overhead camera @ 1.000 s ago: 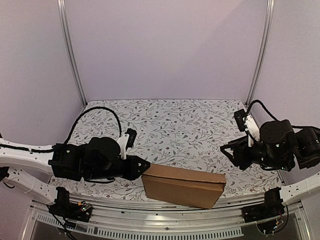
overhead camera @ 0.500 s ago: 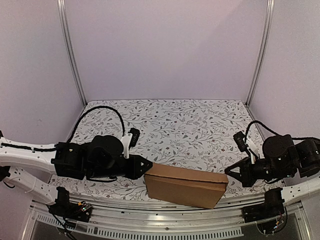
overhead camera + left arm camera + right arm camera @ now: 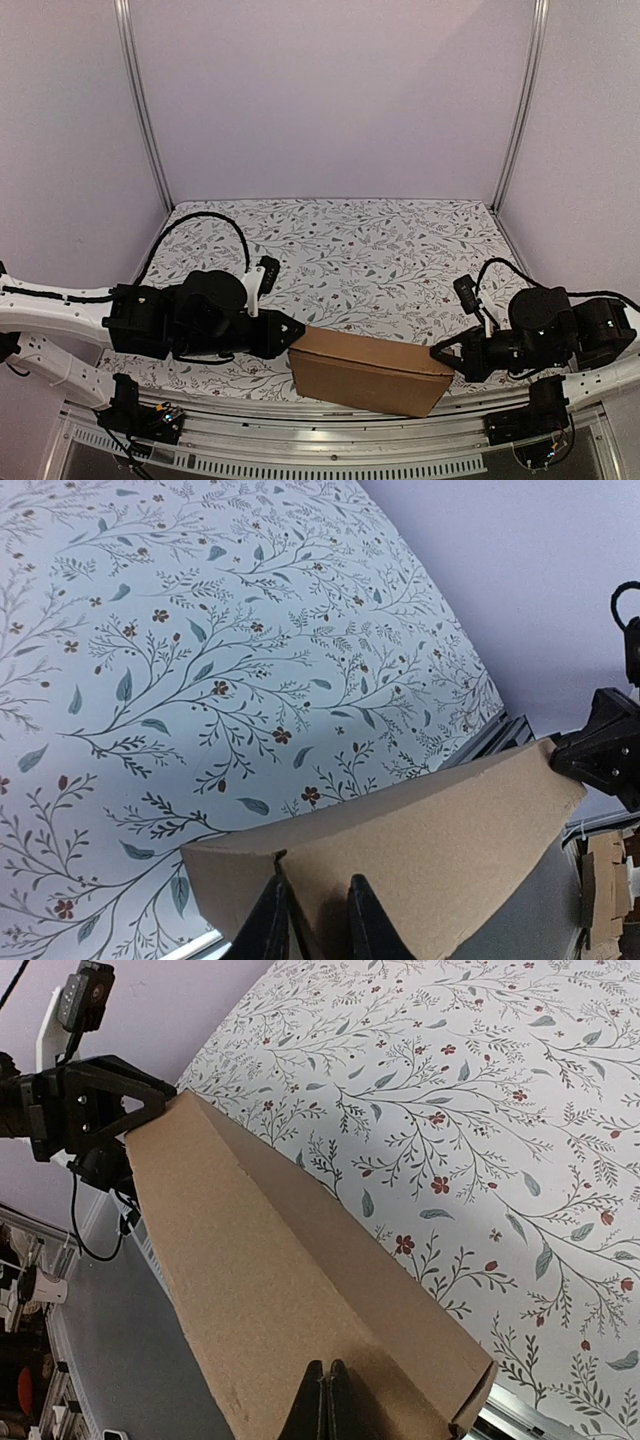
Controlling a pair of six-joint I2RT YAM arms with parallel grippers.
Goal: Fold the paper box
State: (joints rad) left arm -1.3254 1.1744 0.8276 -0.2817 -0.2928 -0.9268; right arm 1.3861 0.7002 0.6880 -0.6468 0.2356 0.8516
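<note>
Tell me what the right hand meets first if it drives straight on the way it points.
The paper box: the right hand is shut and points at the box's right end, and its tips appear to touch it, though contact is hard to confirm.

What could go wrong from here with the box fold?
1. The paper box lies along the table's near edge. A push from the shut right fingers at its end could slide it off.
2. Those fingers only press on the cardboard and grip nothing, so they may slip or dent the corner.
3. The left fingers seem to pinch just the other end, so the box could pivot there.
</note>
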